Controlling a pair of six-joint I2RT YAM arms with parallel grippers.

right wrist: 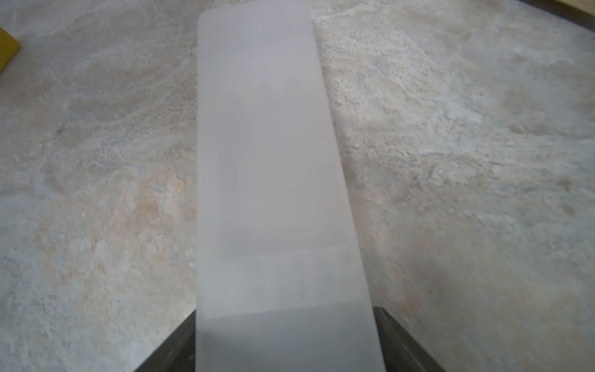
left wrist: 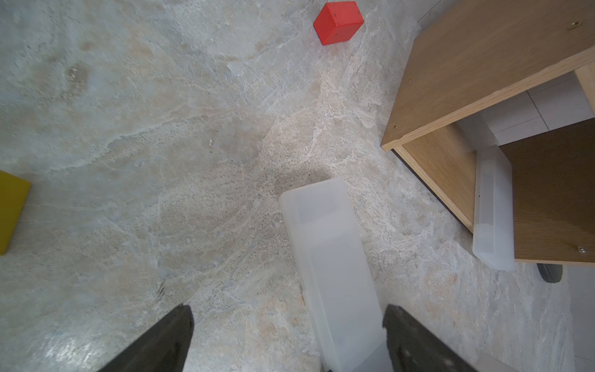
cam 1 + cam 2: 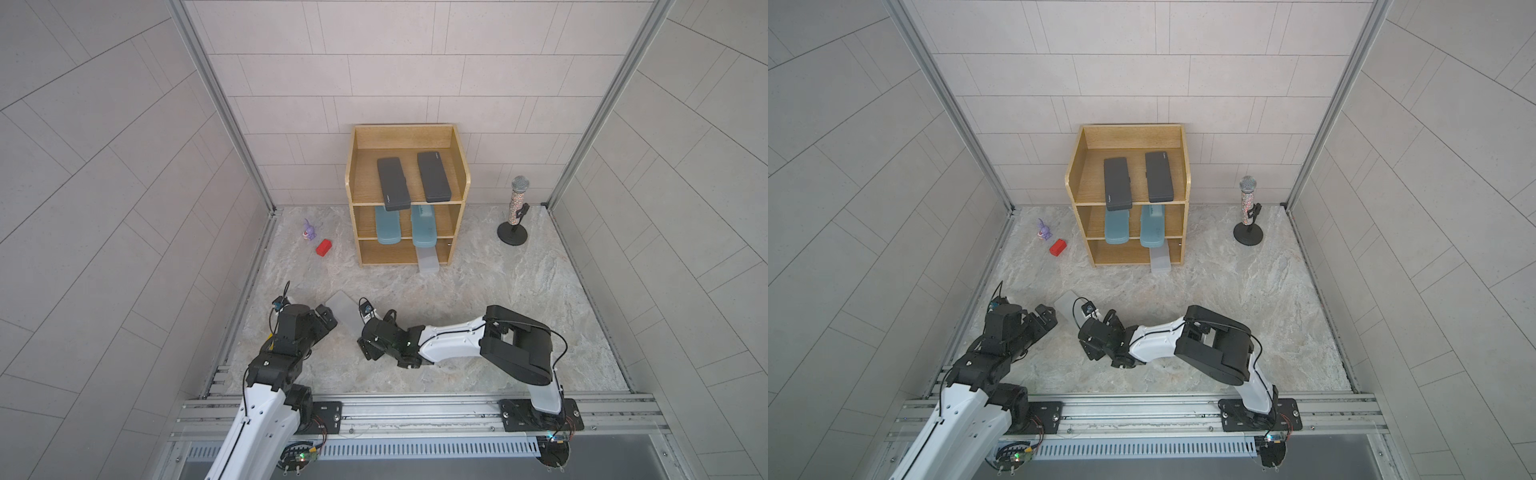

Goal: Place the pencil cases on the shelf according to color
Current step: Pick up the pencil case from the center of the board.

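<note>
Top views alone: black pencil cases (image 3: 392, 178)

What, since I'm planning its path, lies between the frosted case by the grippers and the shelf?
Only bare tabletop between case and shelf, in the left wrist view.

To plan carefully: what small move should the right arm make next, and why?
Probably move the right gripper, closed on the frosted case, toward the shelf: the case lies between its fingers, and the other frosted case already sits in the shelf's bottom level.

Overhead pair; wrists (close) sharing grey case (image 2: 331, 257)
</note>
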